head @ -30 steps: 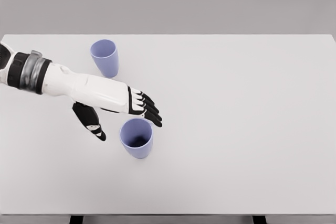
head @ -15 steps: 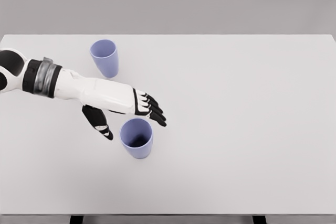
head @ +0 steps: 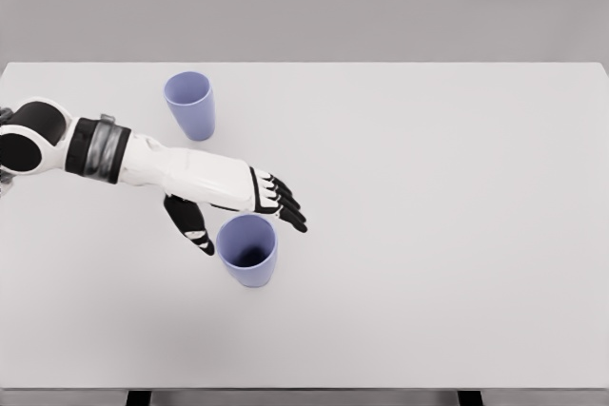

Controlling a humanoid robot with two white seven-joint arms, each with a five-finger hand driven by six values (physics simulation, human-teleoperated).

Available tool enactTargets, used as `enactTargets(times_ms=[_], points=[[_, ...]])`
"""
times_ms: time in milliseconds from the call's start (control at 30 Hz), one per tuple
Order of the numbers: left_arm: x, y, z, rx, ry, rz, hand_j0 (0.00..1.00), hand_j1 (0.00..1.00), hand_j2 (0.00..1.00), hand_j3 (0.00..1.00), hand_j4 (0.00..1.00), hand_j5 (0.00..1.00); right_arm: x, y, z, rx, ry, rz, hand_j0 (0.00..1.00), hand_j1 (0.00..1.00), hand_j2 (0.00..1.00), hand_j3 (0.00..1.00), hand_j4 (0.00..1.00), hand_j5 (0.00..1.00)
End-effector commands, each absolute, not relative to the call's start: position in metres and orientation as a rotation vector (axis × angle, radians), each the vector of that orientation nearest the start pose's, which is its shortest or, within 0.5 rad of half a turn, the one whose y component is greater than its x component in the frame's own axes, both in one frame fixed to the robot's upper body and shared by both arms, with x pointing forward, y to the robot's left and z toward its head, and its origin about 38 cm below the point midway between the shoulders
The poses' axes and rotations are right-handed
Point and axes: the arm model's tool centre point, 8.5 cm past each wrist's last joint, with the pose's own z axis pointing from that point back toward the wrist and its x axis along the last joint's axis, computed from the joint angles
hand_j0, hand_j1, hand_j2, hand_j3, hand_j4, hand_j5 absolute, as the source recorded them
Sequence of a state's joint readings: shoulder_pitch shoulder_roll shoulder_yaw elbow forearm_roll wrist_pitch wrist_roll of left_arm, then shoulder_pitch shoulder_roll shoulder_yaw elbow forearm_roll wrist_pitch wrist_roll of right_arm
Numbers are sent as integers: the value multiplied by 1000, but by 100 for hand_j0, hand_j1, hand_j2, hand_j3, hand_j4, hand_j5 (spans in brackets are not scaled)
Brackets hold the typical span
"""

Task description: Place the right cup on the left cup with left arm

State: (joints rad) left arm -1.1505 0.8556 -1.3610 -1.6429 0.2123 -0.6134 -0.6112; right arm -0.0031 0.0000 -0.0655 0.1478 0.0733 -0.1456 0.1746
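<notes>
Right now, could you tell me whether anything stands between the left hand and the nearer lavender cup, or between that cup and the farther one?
Nothing visible does. The open left hand is right at the nearer lavender plastic cup, thumb beside its rim. Only bare white table and the robot's own forearm lie between it and the farther lavender cup.

Two cups stood on tabletop (head: 428,235): left cup (head: 189,105) at rear, right cup (head: 247,249) nearer front; left hand (head: 224,199) reached between them, beside right cup.

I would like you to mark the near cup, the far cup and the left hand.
near cup (head: 249,268), head view, on its front wall.
far cup (head: 193,116), head view, on its outer wall.
left hand (head: 224,206), head view, on the palm area.
</notes>
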Motion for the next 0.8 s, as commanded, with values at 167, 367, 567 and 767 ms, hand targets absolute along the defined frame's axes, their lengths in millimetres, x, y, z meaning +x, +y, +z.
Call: enactTargets(times_ms=[167,367,567,767], points=[[386,190,244,489,1886,2970,100,100,100,100,100,100,-34,-253,-257,98,-1,7,100,100,100,100,100,100],[386,190,239,507,1914,2961,100,100,100,100,100,100,-34,-253,-257,98,1,7,100,100,100,100,100,100],[388,191,235,497,1911,2975,100,100,100,100,100,100,-34,-253,-257,98,1,7,100,100,100,100,100,100],[390,194,233,477,1901,2992,100,100,100,100,100,100,-33,-253,-257,98,-2,7,100,100,100,100,100,100]])
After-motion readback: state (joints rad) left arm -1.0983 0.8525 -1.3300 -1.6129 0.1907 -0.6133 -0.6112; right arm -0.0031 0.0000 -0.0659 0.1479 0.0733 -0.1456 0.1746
